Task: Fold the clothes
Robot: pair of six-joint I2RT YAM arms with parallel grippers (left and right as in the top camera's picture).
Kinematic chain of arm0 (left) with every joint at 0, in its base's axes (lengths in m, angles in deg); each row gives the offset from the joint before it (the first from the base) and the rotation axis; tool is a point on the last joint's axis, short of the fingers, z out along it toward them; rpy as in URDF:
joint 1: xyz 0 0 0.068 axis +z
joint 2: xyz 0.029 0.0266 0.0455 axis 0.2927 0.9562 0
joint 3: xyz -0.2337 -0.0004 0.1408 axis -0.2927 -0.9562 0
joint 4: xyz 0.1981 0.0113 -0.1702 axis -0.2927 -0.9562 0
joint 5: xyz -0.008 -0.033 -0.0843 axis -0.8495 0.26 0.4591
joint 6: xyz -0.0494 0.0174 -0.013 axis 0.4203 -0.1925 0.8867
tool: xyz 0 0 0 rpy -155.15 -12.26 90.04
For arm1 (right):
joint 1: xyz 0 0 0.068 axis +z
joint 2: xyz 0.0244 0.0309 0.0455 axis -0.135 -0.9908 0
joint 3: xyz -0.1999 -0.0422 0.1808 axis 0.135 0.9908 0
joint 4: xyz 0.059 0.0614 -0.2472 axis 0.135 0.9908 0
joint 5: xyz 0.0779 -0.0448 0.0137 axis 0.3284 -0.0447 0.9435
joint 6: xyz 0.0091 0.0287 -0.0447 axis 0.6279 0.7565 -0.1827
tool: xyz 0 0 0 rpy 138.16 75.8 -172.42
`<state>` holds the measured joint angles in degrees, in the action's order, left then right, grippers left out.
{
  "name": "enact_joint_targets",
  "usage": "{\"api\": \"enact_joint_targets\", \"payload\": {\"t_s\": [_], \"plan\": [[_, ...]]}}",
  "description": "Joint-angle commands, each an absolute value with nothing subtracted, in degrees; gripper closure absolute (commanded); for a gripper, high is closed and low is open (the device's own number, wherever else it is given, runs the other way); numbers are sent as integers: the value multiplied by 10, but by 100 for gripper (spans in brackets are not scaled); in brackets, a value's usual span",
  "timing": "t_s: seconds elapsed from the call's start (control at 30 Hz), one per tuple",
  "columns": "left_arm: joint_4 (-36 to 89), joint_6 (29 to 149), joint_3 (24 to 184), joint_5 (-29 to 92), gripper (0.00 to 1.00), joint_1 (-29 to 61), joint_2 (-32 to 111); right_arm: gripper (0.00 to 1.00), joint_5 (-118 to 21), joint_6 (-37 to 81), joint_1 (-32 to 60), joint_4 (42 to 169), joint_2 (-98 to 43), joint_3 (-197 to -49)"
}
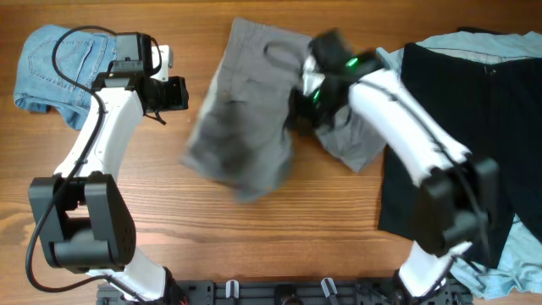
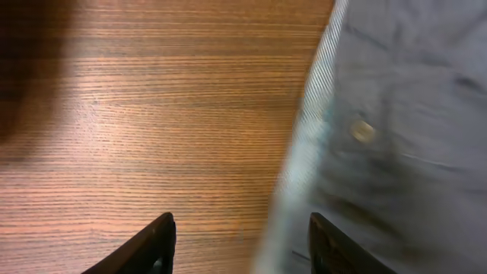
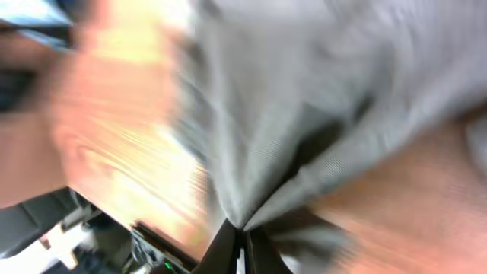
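The grey shorts (image 1: 241, 127) lie in the middle of the table, blurred by motion. My right gripper (image 1: 298, 108) is shut on a fold of the grey shorts (image 3: 304, 106) and holds it lifted; the cloth hangs pinched between the fingertips (image 3: 243, 228). My left gripper (image 1: 176, 93) is open and empty, just left of the shorts' edge. In the left wrist view the waistband edge and a button (image 2: 362, 130) show, with the open fingers (image 2: 240, 243) straddling that edge above the wood. Small light-blue denim shorts (image 1: 59, 68) lie at far left. A black garment (image 1: 457, 127) lies at right.
Pale-blue cloth (image 1: 508, 258) lies at the lower right under the black garment, and more shows at the top right (image 1: 474, 41). Bare wooden table (image 1: 254, 237) runs along the front. A rail (image 1: 279, 292) sits at the front edge.
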<state>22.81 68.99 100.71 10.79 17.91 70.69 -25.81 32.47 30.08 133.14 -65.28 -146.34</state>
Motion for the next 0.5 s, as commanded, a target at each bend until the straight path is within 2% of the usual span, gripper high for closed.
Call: {"api": "enact_joint_targets", "payload": {"t_s": [0.0, 0.03, 0.07, 0.1, 0.13, 0.17, 0.27, 0.47], "plan": [[229, 685, 1009, 105, 45, 180, 710, 96, -268, 306, 318, 1312, -631, -1506], [226, 685, 1009, 107, 44, 180, 710, 96, -271, 313, 330, 1305, -635, -1506], [222, 685, 1009, 113, 41, 180, 710, 82, -281, 312, 338, 1304, -638, -1506], [215, 685, 1009, 128, 38, 180, 710, 15, -321, 311, 343, 1314, -639, -1506], [211, 685, 1009, 135, 37, 180, 711, 6, -349, 312, 344, 1323, -639, -1506], [207, 685, 1009, 143, 37, 180, 711, 1, -382, 312, 344, 1335, -639, -1506], [194, 685, 1009, 189, 35, 179, 718, 0, -441, 309, 325, 1369, -639, -1506], [154, 685, 979, 310, 39, 142, 744, 0, -440, 305, 230, 1434, -639, -1506]]}}
